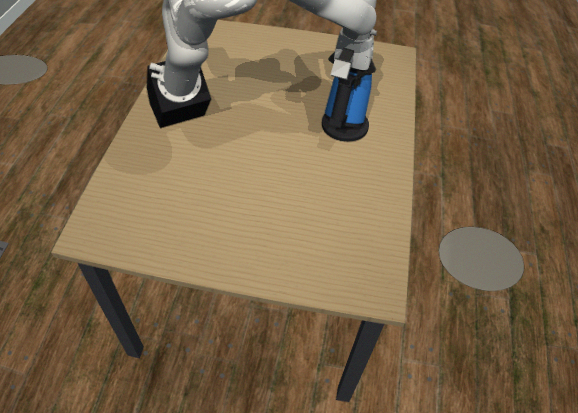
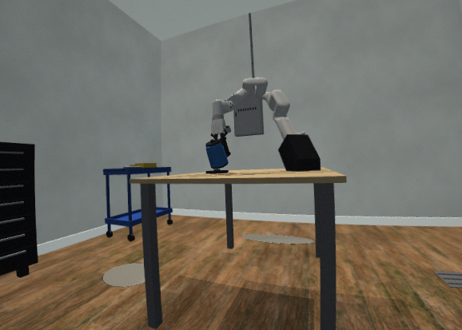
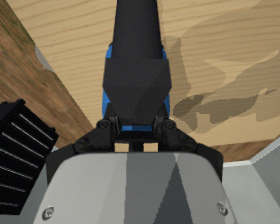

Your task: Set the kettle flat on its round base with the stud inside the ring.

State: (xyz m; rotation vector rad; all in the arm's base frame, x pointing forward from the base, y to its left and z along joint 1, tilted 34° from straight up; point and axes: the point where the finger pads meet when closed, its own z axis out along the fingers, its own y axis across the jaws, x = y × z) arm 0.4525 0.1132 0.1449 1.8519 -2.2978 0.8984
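Observation:
The blue kettle (image 1: pixel 361 95) (image 2: pixel 216 156) (image 3: pixel 136 47) with a black handle bar (image 1: pixel 340 101) hangs tilted in the exterior view, its top leaning left. It is right over the black round base (image 1: pixel 345 130) (image 2: pixel 217 171), which lies flat near the table's far right corner. I cannot tell if the kettle's lower edge touches the base. My gripper (image 1: pixel 350 73) (image 2: pixel 221 138) (image 3: pixel 136 101) comes from above and is shut on the handle bar. The stud is hidden under the kettle.
The wooden table (image 1: pixel 250 204) (image 2: pixel 260 179) (image 3: pixel 216 30) carries the arm's black mount (image 1: pixel 177 104) (image 2: pixel 300 153) at its far left. The table's right edge is close to the base. A blue cart (image 2: pixel 136 171) and a black drawer unit (image 2: pixel 16 207) stand off the table.

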